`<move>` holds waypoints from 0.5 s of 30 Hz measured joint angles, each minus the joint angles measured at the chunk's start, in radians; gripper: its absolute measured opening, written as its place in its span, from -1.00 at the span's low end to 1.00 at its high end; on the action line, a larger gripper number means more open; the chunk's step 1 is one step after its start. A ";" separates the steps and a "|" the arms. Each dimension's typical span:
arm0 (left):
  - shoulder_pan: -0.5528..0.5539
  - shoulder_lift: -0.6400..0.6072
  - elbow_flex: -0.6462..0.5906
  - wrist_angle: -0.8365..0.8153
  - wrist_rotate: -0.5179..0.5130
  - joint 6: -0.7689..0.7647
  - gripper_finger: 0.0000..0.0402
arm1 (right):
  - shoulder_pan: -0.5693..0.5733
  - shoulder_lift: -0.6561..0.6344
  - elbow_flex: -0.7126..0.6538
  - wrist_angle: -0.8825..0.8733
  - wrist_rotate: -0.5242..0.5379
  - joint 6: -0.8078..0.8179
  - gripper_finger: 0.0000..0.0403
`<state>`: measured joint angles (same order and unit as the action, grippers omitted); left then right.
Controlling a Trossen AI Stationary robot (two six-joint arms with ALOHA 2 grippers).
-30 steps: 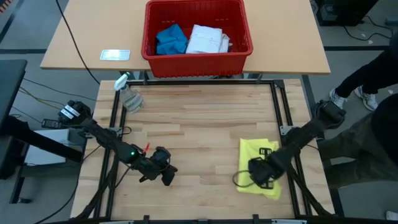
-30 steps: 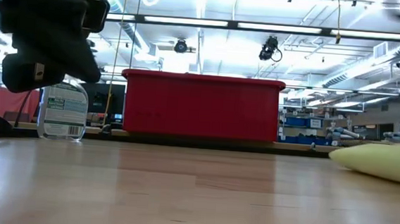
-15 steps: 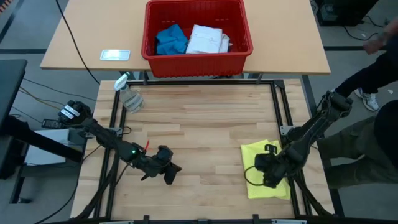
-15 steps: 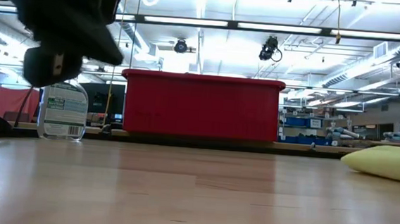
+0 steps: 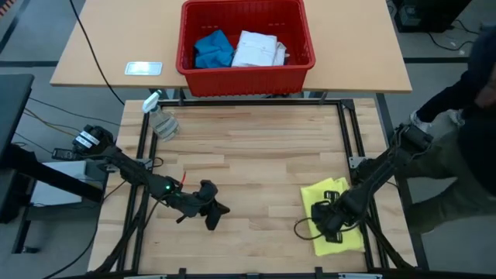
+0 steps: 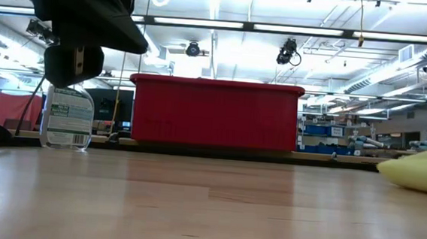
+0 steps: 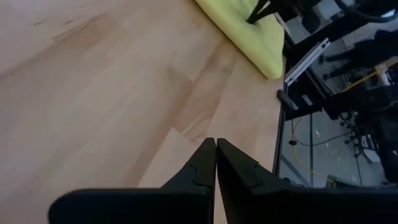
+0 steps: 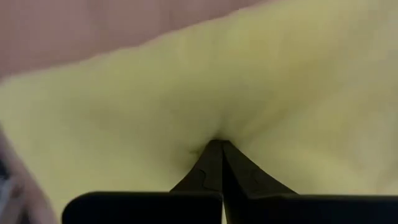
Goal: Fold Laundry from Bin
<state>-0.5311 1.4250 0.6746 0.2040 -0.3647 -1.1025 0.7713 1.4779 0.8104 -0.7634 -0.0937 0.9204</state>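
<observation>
A folded bright yellow T-shirt (image 5: 346,239) lies flat on the wooden table near its right near corner; it also shows in the low view (image 6: 419,170) and the left wrist view (image 7: 244,32). My right gripper (image 5: 332,221) stands shut on top of it, pointing down. My left gripper (image 5: 213,222) hovers shut over bare wood at the near left-centre, holding nothing (image 7: 216,144). The red bin (image 5: 186,40) stands on the tan table behind, with a blue piece (image 5: 212,48) and a white shirt (image 5: 258,48) inside. My right gripper presses its shut fingertips (image 8: 210,155) down from above onto the T-shirt's top layer (image 8: 214,134). The cloth dents in around the tips, with creases running out from them. The shirt lies flat on the table under the gripper.
A clear spray bottle (image 5: 160,116) stands at the far left of the wooden table. A small flat device (image 5: 144,68) lies on the tan table left of the bin. A person (image 5: 474,116) stands just beyond the right edge. Bare wood stretches between the two grippers.
My right gripper has gone toward the near right corner, staying shut, and the yellow T-shirt has slid along the table with it, still folded. My left gripper has tipped up somewhat and turned a little, staying shut.
</observation>
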 joint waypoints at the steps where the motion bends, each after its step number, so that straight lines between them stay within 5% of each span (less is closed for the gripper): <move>1: 0.000 0.000 0.000 0.002 0.007 0.004 -0.91 | 0.006 -0.002 0.001 0.017 -0.011 0.007 -1.00; 15: 0.035 -0.085 0.000 -0.002 0.062 0.128 -0.91 | -0.055 -0.160 0.001 0.058 0.105 0.135 -1.00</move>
<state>-0.4956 1.3402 0.6743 0.2025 -0.3023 -0.9747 0.7163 1.3183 0.8116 -0.7053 0.0114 1.0557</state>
